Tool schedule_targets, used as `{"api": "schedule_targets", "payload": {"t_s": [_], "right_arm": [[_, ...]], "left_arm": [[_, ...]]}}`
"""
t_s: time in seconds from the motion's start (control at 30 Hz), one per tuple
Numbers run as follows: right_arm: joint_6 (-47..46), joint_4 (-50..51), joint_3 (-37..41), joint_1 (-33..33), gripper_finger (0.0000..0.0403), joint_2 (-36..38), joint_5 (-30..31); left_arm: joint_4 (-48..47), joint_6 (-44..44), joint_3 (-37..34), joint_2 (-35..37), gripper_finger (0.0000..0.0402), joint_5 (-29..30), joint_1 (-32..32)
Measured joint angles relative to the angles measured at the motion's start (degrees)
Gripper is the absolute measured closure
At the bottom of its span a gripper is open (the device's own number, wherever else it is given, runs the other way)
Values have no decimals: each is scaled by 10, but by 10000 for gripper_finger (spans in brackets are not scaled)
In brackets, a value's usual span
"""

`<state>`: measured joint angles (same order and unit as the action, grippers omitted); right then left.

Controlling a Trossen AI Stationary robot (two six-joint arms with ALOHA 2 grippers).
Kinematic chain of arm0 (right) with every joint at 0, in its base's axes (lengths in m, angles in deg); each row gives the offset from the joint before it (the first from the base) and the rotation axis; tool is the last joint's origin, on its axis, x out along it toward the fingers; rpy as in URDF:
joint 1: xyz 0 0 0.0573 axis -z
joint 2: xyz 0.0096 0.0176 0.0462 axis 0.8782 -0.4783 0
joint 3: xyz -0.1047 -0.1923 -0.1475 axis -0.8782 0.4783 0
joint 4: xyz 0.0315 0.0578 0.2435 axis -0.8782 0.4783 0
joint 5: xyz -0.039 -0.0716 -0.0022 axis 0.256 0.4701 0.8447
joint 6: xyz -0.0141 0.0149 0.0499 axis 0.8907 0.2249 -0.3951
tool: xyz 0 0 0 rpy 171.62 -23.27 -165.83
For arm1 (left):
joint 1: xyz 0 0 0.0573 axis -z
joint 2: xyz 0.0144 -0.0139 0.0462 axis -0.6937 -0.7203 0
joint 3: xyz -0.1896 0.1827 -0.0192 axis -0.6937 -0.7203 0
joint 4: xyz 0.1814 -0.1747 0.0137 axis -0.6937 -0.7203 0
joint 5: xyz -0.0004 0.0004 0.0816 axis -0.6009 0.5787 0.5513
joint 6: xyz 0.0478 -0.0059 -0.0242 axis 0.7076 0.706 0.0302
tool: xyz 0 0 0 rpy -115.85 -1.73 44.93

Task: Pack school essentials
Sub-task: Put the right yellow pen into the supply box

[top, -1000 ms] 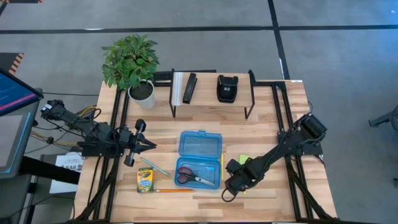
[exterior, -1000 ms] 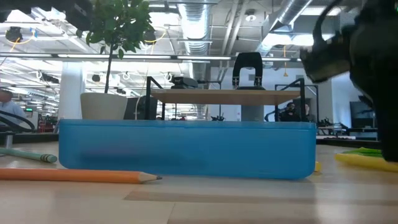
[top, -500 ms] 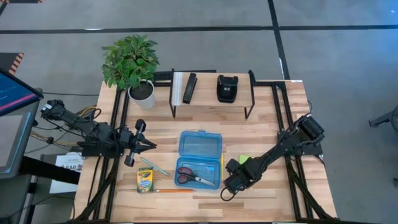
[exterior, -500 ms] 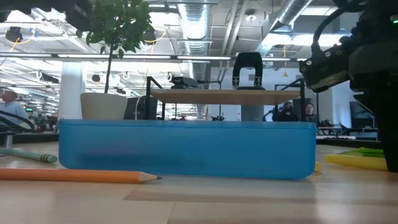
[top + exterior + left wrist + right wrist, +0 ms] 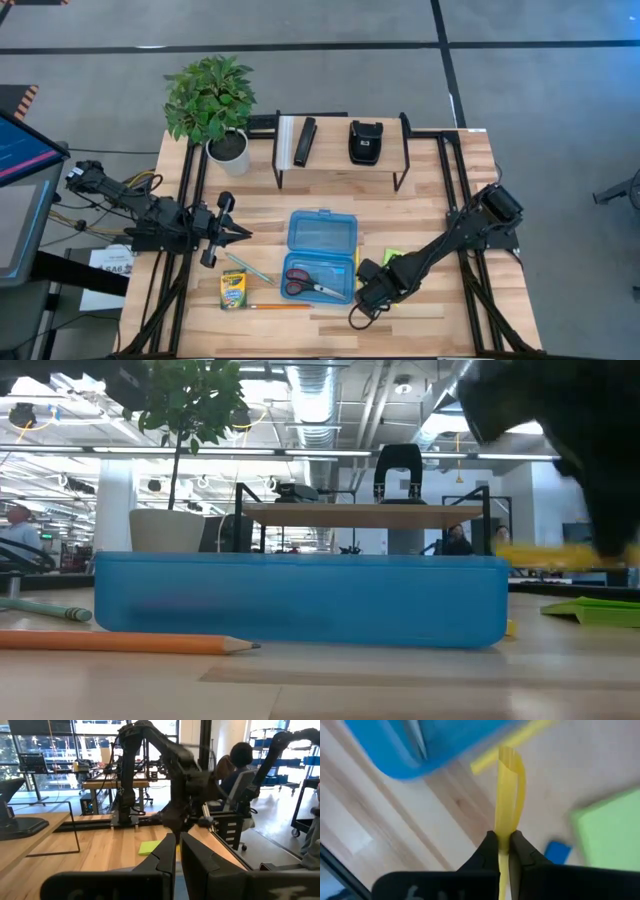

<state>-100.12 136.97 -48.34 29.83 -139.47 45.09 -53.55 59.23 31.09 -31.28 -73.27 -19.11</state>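
Yellow strip (image 5: 508,795) is gripped between the closed fingers of the right gripper (image 5: 503,840), beside the blue case (image 5: 320,255). The left gripper (image 5: 238,234) is held clenched, empty, well apart.

Pencils and crayon box left of blue case (image 5: 321,256) toward left gripper (image 5: 243,234). Right of case is blocked: right gripper (image 5: 362,292), sticky-note pad (image 5: 390,256). Behind case: shelf rack (image 5: 341,146).

'Crayola' is readable on the crayon box
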Motion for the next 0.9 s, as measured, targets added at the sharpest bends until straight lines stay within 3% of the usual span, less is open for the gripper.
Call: {"api": "schedule_targets", "payload": {"t_s": [0.33,0.5,0.9], "right_arm": [[169,-18,-116,56,386,0,95],[273,-110,-118,100,390,0,94],[418,-171,-121,149,388,-40,45]], "left_arm": [[-1,3,0,0,386,13,0],[-1,3,0,0,386,13,0],[-2,11,0,0,386,15,0]]}}
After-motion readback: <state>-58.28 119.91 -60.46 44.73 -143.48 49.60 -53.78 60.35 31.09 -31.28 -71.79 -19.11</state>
